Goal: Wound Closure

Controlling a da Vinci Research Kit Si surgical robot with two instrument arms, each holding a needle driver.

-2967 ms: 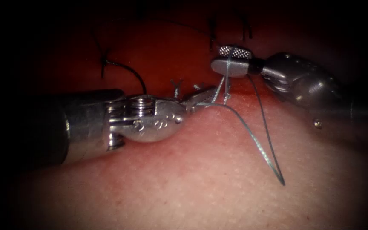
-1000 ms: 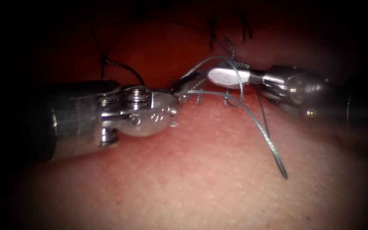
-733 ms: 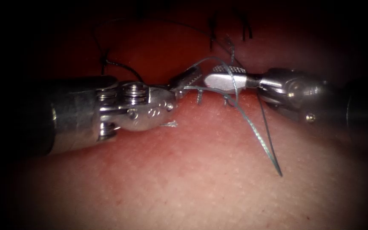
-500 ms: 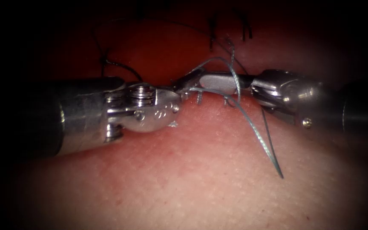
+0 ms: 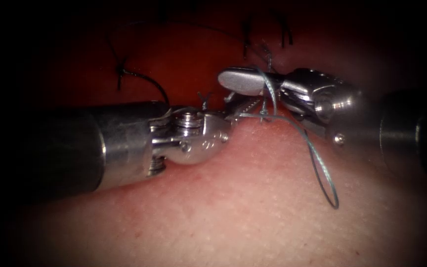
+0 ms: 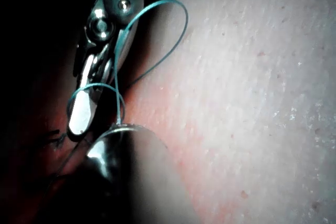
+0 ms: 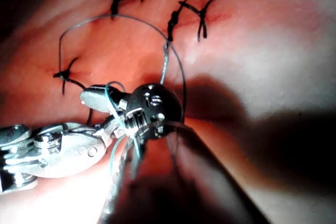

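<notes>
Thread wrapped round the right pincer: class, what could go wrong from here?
1. The thread looped round the right pincer looks loose and could slip off its tip.
2. The left pincer seems to grip the thread close to the tissue; a pull might snag the cut thread ends nearby.

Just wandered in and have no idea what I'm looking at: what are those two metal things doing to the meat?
Two robot arms are stitching a cut in pork belly tissue. The left claw grips the blue-grey thread close to the tissue. The same thread is looped around the right claw, and its slack hangs in a loop over the tissue. Finished dark stitches sit along the cut behind them.
</notes>
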